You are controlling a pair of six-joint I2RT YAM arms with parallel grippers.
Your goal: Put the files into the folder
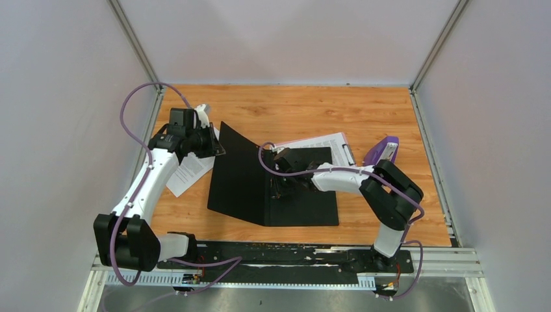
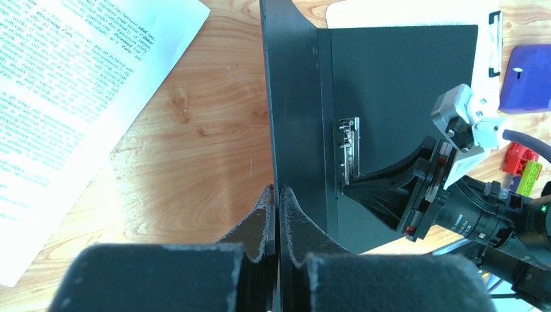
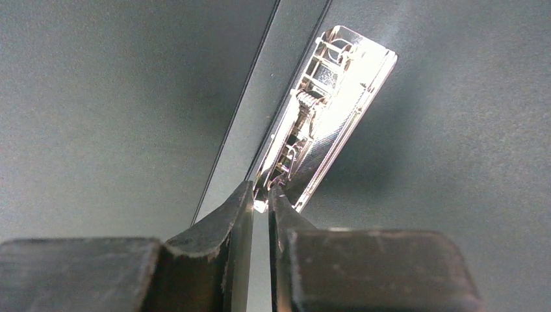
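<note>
My left tool [image 2: 278,207] pinches the left cover of the folder [image 1: 237,175] and holds it upright. My right tool [image 3: 262,201] is narrow, nipping the near end of the metal clip [image 3: 331,91] by the folder's spine. A printed sheet [image 2: 71,97] lies on the table [image 1: 292,107] left of the folder. The folder is open but nothing is filed, so I judge all the loading remains.
</note>
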